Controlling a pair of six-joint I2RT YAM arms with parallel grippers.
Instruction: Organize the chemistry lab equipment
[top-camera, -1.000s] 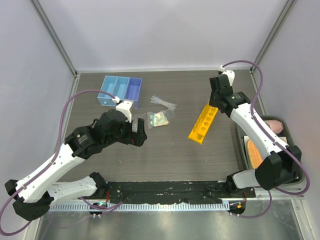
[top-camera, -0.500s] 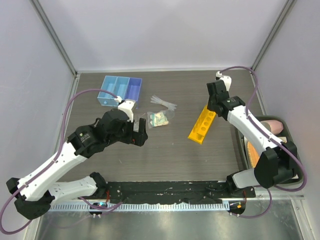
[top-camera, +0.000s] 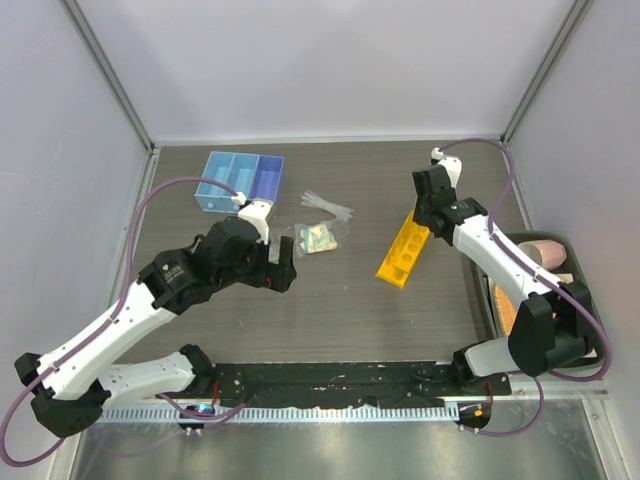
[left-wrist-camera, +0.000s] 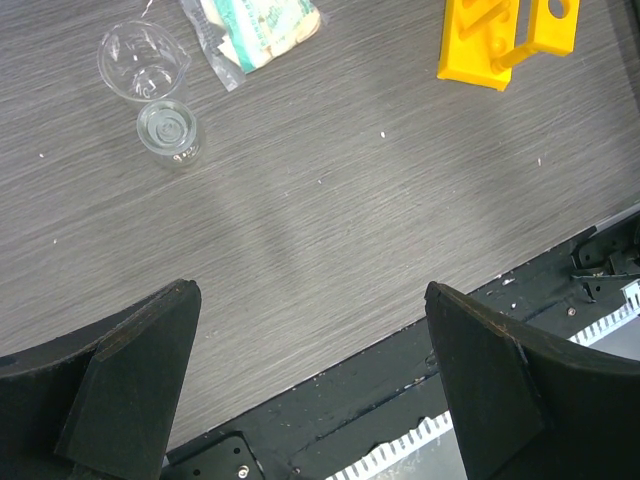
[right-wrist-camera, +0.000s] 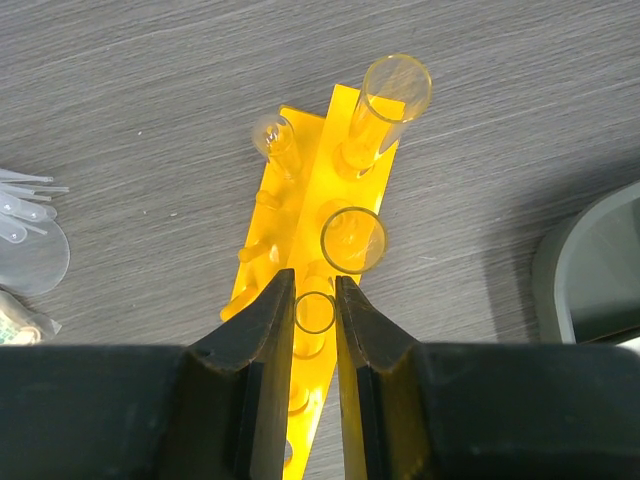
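**Fingers clamped on a tube in the yellow rack**

Right fingers (right-wrist-camera: 278, 305) pinch a clear tube (right-wrist-camera: 315, 313) that stands in the yellow rack (right-wrist-camera: 320, 190). Since a second ago that arm has come down a little over the rack's far end, while the rack lies where it did. Left fingers (left-wrist-camera: 140, 360) hang spread wide above the bench (left-wrist-camera: 330, 200), grasping nothing and barely shifted.

From above, the left arm hides the two small beakers (left-wrist-camera: 145, 60), and the right wrist covers the gripped tube. The tube's lower part is lost between the fingers.

The rack is long, with round holes, lies slantwise right of centre, and holds more clear tubes. The packet (top-camera: 318, 238) of green-beige contents and the droppers (top-camera: 326, 207) lie mid-bench, near each other.
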